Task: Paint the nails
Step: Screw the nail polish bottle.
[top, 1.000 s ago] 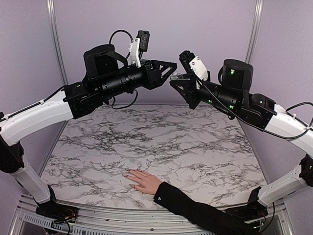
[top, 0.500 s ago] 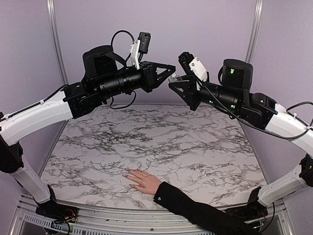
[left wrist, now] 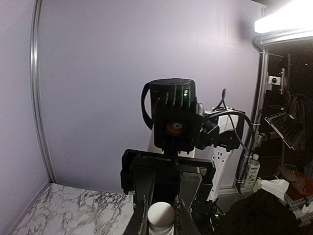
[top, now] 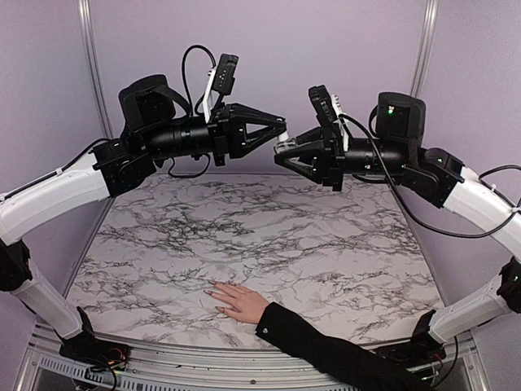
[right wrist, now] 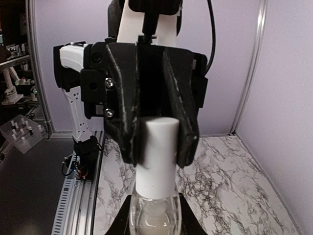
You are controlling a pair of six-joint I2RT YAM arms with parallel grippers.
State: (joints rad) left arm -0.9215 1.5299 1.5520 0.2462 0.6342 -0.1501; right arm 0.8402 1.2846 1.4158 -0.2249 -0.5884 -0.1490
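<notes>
High over the table, your L fingers have just clenched on the white cap. R fingers grip the glass bottle under it. Cap's prob ready to unscrew. Contents look clear, level hidden. Nails wait unpainted at near edge, well apart.

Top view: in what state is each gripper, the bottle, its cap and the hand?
left gripper: shut on the white cap.
right gripper: shut on the clear bottle.
white cap: on the bottle.
hand: flat on the table.
nails: too small to judge.
</notes>
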